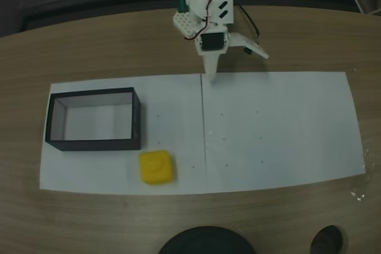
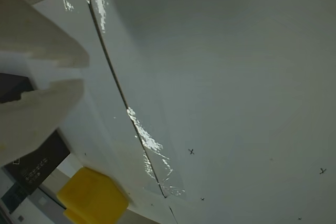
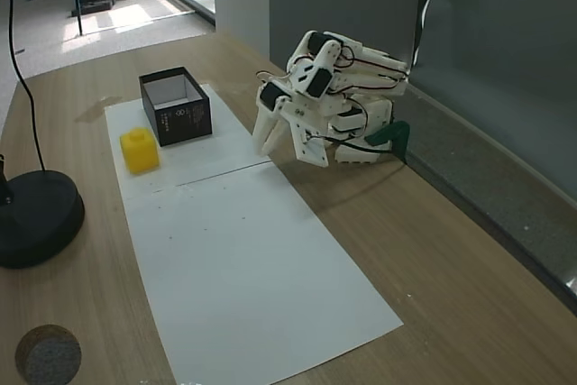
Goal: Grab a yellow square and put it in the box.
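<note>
Two fixed views — above-front, side — share the paper (image 1: pixel 274 129); wrist hangs close.

In a fixed view, the yellow square (image 1: pixel 156 166) lies on the paper sheet (image 1: pixel 280 129), just right-front of the box (image 1: pixel 94 144).

**Wooden table with paper sheets, box and block**

A wood-grain table (image 1: pixel 89 46) is covered across its middle by two white paper sheets (image 1: pixel 280 129) laid edge to edge, their seam (image 1: pixel 203 123) visible in both fixed views. On the paper, the black-walled box (image 1: pixel 94 118) and the yellow square (image 1: pixel 156 167) are set just beside each other. A round black base (image 3: pixel 36 218) is placed on bare wood.
</note>
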### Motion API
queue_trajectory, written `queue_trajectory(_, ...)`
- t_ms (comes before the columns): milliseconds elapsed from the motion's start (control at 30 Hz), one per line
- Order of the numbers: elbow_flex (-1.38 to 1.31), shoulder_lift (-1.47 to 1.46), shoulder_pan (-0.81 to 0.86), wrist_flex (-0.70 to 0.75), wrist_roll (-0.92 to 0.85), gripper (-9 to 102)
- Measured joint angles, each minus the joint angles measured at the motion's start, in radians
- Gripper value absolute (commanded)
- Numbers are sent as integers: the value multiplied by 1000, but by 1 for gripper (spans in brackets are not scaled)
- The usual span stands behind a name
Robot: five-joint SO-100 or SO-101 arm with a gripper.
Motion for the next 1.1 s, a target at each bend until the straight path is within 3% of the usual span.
queue_trajectory(400,0,0,86,0,0,0)
queue_trajectory(767,0,0,55,-20,-3,0)
queue_trajectory(967,-51,0,86,-109,-91,18)
queue_trajectory(1100,-143,-5,91,-117,-161,22)
